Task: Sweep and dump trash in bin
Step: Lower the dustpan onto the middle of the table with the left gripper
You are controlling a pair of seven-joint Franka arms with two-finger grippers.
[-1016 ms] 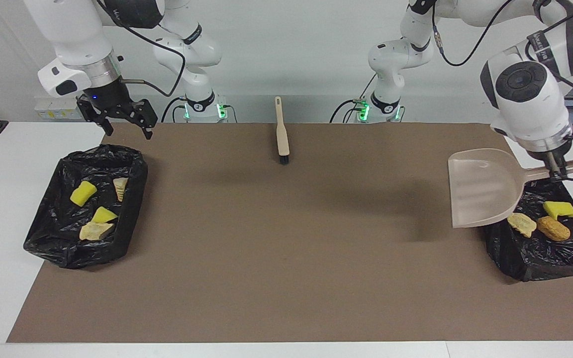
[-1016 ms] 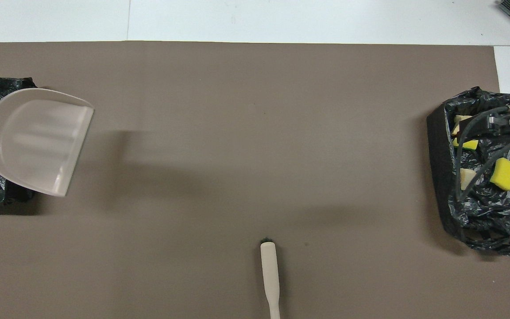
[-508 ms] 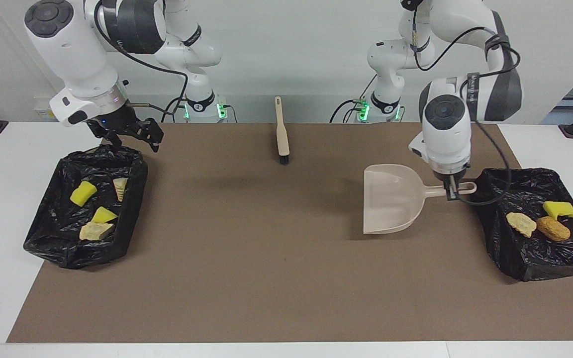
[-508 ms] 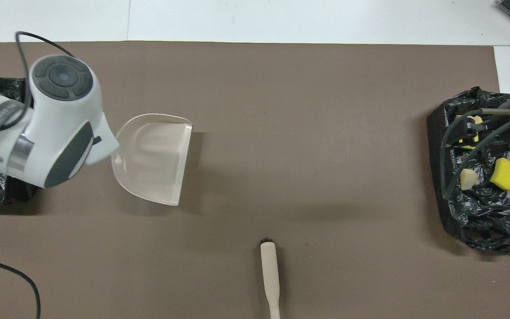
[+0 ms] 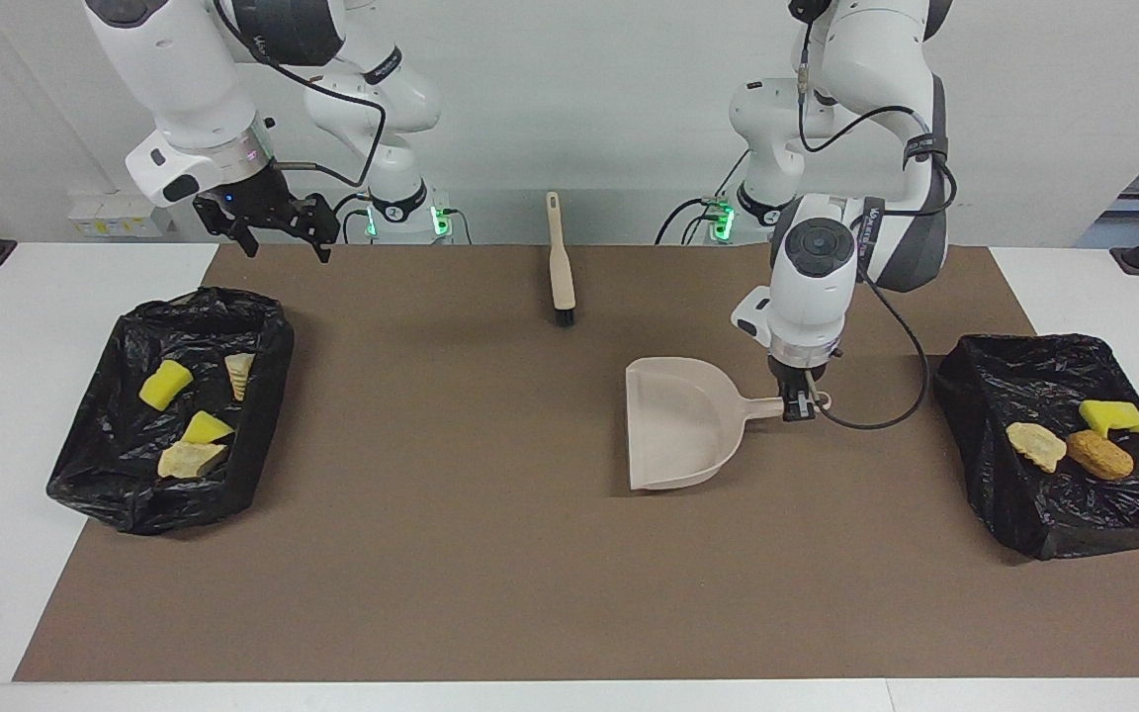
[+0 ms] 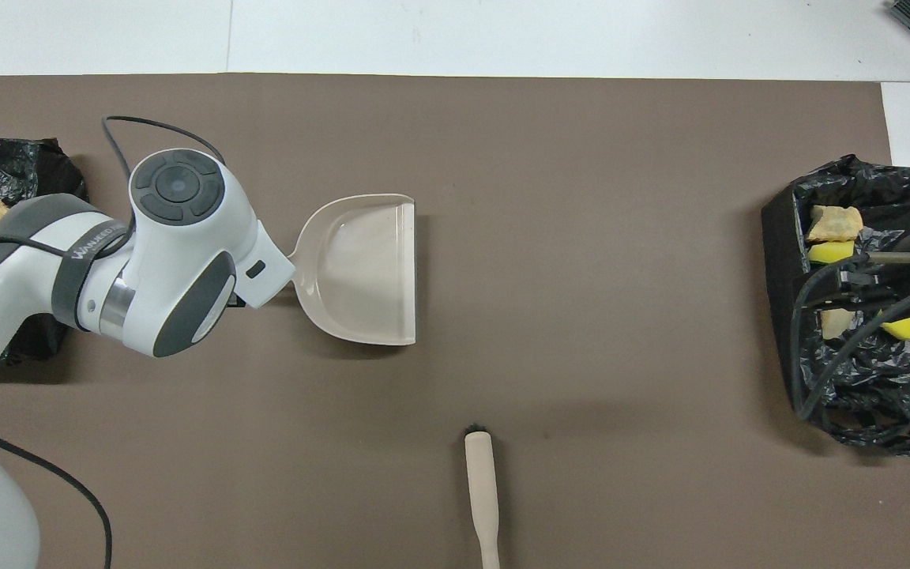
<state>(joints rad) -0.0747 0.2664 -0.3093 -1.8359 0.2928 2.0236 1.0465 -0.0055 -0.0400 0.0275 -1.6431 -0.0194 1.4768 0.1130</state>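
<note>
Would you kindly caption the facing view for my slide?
Left gripper holds the empty dustpan by its handle; right gripper waits open.

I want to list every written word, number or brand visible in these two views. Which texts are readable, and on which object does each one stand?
Dark band on the left arm: white lettering, only partly readable.
Dark band on the right arm: white lettering, too small to read.
Dustpan, brush, both black-lined bins, brown mat: no text visible.
</note>
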